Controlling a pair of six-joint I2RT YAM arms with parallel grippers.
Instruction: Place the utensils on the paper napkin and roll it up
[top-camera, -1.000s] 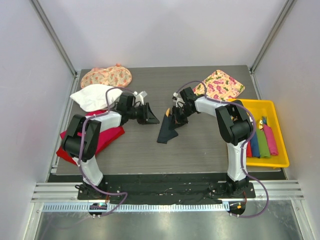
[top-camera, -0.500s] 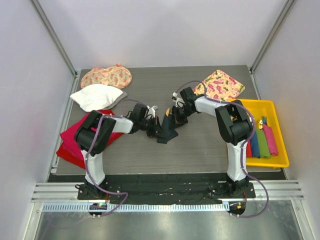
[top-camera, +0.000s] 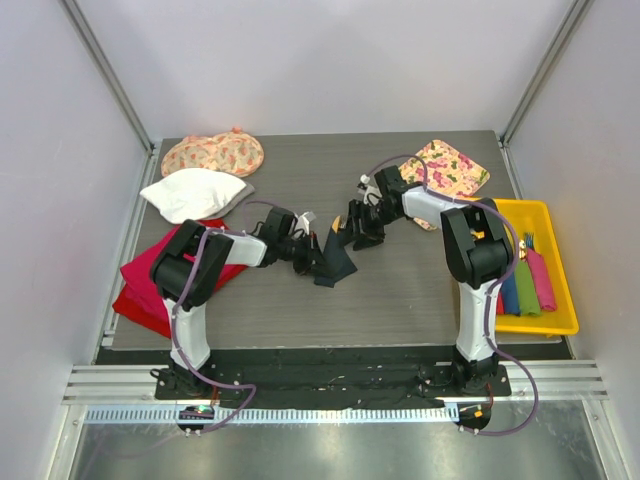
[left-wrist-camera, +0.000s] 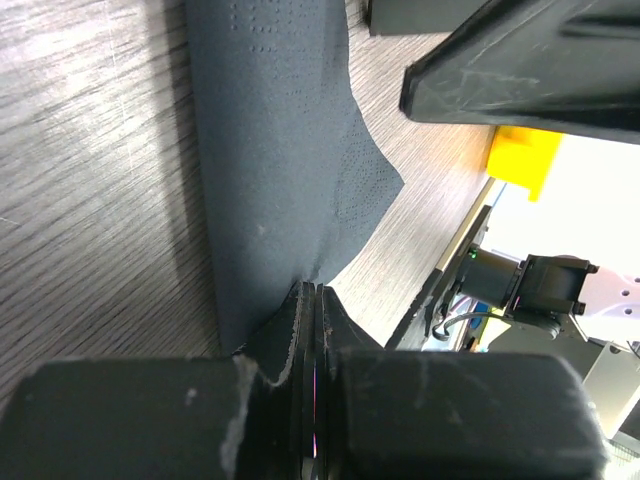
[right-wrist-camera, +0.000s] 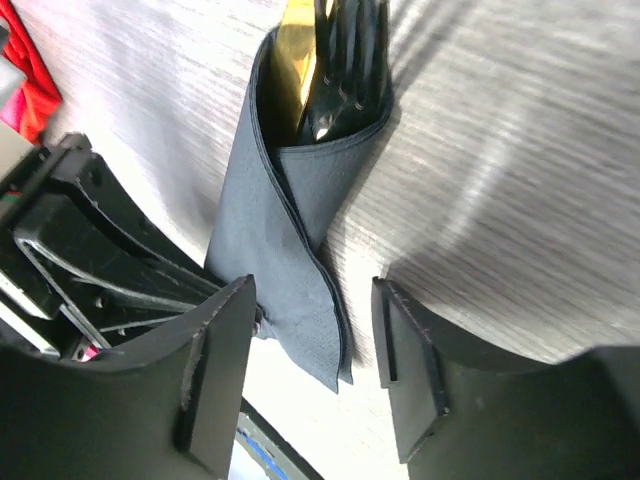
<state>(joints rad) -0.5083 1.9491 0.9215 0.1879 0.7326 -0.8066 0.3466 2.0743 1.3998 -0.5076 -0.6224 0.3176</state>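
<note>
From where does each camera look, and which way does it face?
Top external: above and behind, facing down on the table; left arm and right arm show.
Left wrist: low, facing along the napkin; left jaws shut on it.
Right wrist: above the napkin, facing down on utensils inside; right jaws open.
All share the napkin.

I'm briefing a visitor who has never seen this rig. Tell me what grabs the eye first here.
At mid-table, the dark paper napkin is wrapped around utensils whose tips poke from its open end. The left gripper is pinched shut on its edge; the right gripper stands open with the napkin's tail between its fingers. A bright yellow tray at the right edge holds coloured rolls.
</note>
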